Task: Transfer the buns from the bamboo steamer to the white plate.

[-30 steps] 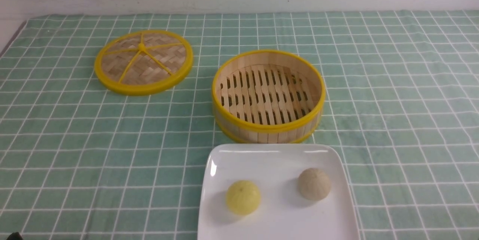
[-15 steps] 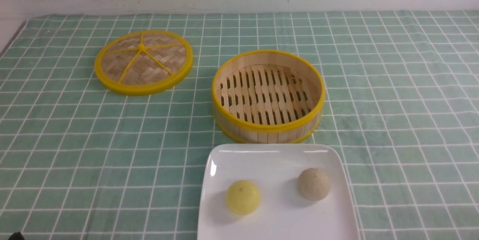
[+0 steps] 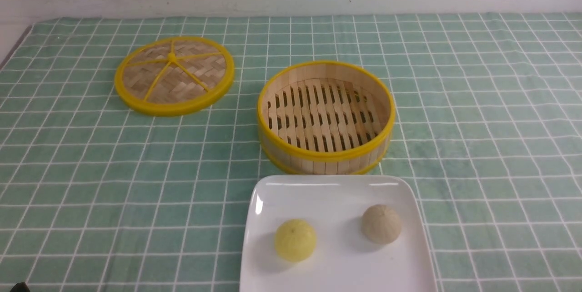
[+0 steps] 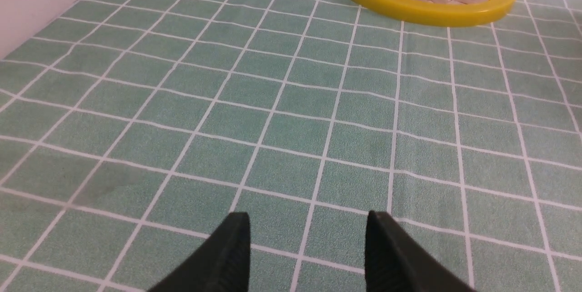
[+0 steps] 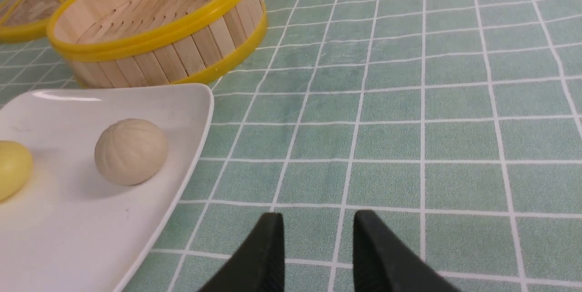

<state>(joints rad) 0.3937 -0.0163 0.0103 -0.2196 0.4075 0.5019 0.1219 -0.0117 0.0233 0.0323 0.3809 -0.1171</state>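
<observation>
White plate (image 3: pixel 336 192) held both buns; bamboo steamer (image 3: pixel 325 117) stood empty.
Right gripper (image 5: pixel 318 224) and left gripper (image 4: pixel 308 224) stood parted, holding nothing. Beige bun (image 5: pixel 131 151) lay nearest the right gripper, yellow bun (image 3: pixel 295 239) beyond. Judged light and soft: grip gently across the widest part.

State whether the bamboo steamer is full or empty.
Empty: the bamboo steamer shows only its bare slatted floor; both buns sit on the white plate.
</observation>
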